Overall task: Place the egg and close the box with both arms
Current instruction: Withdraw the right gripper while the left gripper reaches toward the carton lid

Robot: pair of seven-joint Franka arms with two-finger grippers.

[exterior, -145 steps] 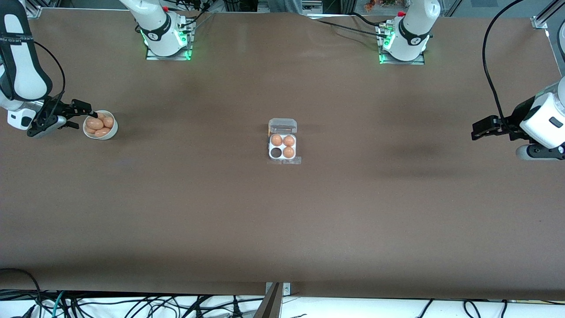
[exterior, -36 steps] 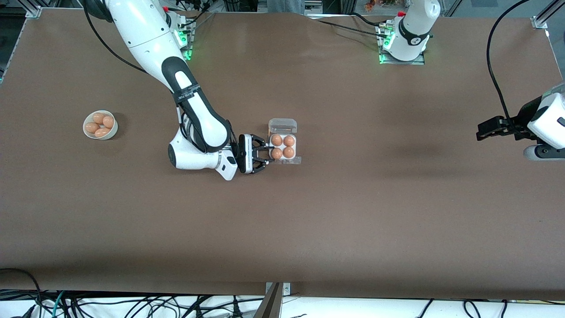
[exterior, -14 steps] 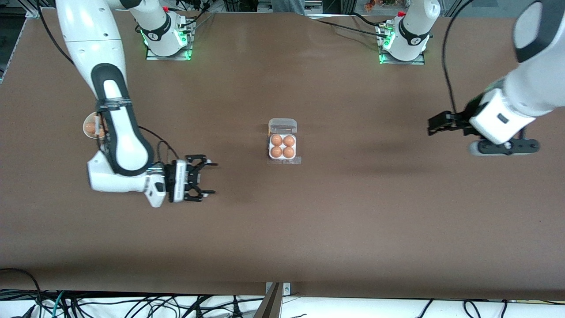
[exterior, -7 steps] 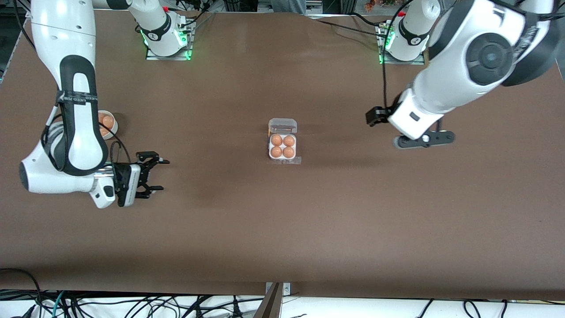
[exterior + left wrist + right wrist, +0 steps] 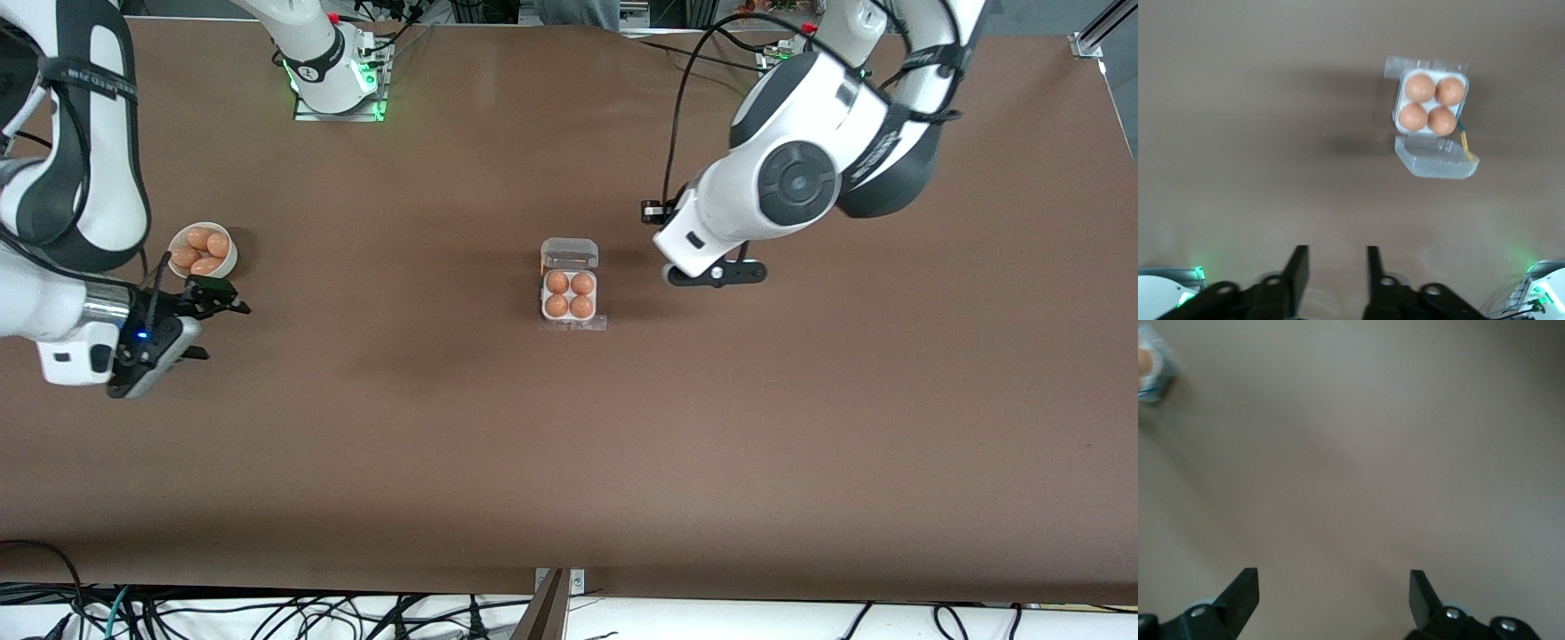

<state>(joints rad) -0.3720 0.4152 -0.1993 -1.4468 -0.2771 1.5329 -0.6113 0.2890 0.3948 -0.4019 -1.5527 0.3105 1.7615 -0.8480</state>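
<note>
The clear box [image 5: 569, 317] stands mid-table with its lid [image 5: 569, 252] open and lying flat. Every cell holds an orange-brown egg; the egg [image 5: 556, 306] sits in the nearer cell toward the right arm's end. In the left wrist view the box [image 5: 1397, 117] and its lid [image 5: 1438, 159] show from above. My left gripper [image 5: 655, 212] hangs over the table beside the box, toward the left arm's end. Its fingers [image 5: 1298, 267] stand a narrow gap apart, left gripper [image 5: 1335, 252] empty. My right gripper [image 5: 227, 331] hovers by the bowl, wide open and empty [image 5: 1331, 575].
A round white bowl [image 5: 226, 264] with four more eggs stands near the right arm's end of the table. Both green-lit bases [image 5: 338, 98] line the table's edge farthest from the camera. Brown tabletop surrounds the box.
The left arm has swung in from its end of the table to beside the box, its jaws narrowing. The right arm has drawn back toward the bowl, still open.
</note>
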